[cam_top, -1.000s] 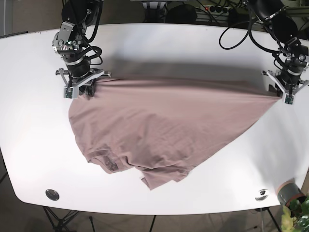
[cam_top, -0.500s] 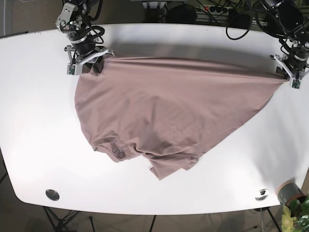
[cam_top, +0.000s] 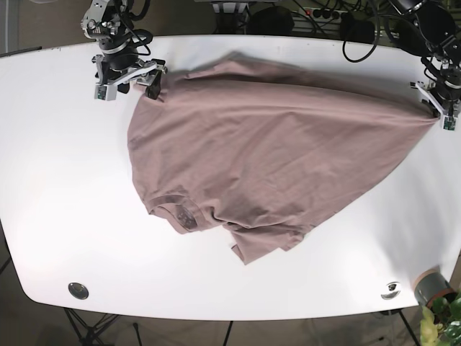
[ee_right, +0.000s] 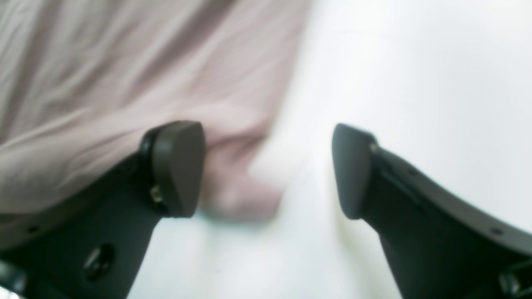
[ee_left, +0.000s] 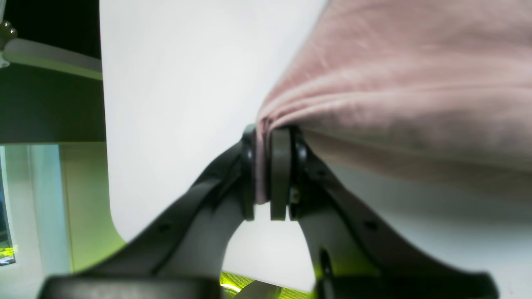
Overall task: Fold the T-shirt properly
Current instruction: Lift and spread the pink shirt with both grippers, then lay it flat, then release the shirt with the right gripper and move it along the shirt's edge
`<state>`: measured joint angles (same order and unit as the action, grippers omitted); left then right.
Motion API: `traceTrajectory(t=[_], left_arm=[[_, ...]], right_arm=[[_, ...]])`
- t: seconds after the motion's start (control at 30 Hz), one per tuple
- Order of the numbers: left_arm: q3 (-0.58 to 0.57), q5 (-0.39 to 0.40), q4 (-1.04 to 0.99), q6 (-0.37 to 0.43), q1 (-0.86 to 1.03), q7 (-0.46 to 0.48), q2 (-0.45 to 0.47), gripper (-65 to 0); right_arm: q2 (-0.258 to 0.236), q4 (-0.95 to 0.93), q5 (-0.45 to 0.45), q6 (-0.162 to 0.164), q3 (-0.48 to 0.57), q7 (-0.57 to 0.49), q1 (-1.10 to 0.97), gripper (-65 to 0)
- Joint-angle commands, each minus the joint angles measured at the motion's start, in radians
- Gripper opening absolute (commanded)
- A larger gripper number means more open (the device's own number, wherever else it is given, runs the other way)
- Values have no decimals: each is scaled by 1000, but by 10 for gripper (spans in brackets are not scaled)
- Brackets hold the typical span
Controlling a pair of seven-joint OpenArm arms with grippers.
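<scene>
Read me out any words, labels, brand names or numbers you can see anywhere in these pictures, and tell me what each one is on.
There is no readable text in any view.
T-shirt: plain fabric, no print; a dark patch inside the collar may be a tag, too small to read.
Table: no marking.
Left gripper and right gripper: no lettering shows.

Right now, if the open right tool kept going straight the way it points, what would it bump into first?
Probably the T-shirt: its loose corner lies between the open fingers of the right tool, with white table beside it. The picture is blurry, so depth is uncertain.
</scene>
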<state>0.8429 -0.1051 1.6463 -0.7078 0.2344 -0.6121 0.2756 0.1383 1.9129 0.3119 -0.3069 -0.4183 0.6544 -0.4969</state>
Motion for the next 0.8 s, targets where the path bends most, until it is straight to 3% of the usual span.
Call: traceTrajectory(t=[0.0, 0.33, 0.53, 0.77], left_arm=[[8, 3, 15, 10, -8, 16, 26, -650], [3, 3, 15, 10, -11, 16, 24, -650], [5, 3, 15, 10, -11, 16, 24, -650], [3, 3, 15, 10, -11, 16, 23, -650]], right_arm=[[-2, 27, 5, -8, 2, -23, 43, -184], [-133, -154, 5, -7, 45, 31, 346, -182], [-179, -381, 3, -7, 46, 63, 531, -182], [-182, -485, 3, -7, 63, 63, 585, -184]])
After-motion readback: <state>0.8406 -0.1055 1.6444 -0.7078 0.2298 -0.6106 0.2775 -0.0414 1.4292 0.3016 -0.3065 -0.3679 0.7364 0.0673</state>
